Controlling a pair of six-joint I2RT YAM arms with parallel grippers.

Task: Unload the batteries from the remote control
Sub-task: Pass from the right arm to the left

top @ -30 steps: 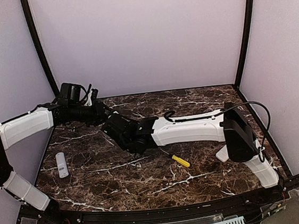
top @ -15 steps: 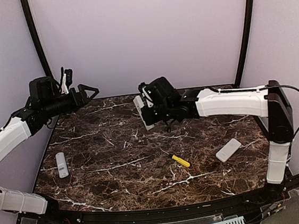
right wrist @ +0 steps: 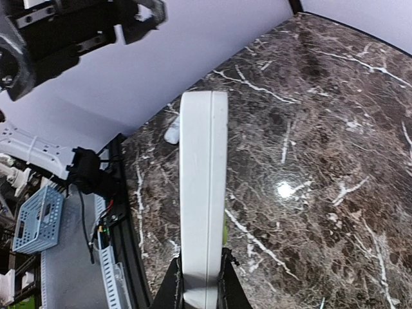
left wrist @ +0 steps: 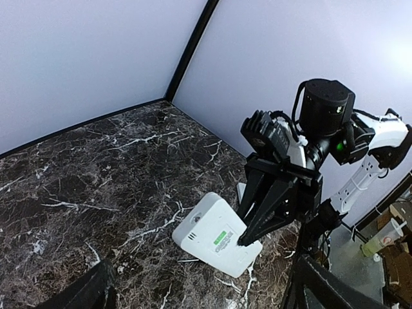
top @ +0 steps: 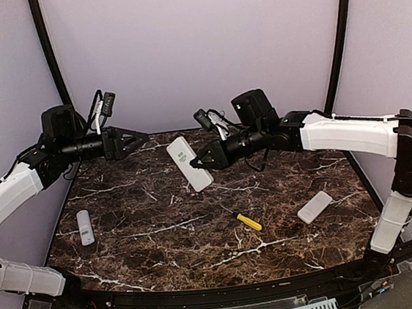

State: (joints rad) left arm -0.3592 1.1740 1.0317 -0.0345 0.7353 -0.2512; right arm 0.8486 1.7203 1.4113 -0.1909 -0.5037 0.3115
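The white remote control (top: 188, 164) hangs in the air over the middle of the marble table (top: 163, 240), tilted, with my right gripper (top: 205, 157) shut on the middle of its long right edge. In the right wrist view the remote control (right wrist: 203, 187) runs edge-on straight out from my right gripper (right wrist: 199, 290), both fingers pressed to its sides. My left gripper (top: 129, 142) is open and empty, raised at the back left and pointing towards the remote control (left wrist: 215, 235) from a hand's width away. No batteries show in any view.
A small white remote (top: 85, 227) lies near the table's left edge. A yellow-handled screwdriver (top: 249, 221) lies front of centre. A flat white rectangular piece (top: 315, 206) lies to the right. Dark frame posts stand at the back corners.
Both grippers were together low over the table; they have since parted. My right gripper lifted the remote control and turned it leftward. My left gripper swung back left and opened.
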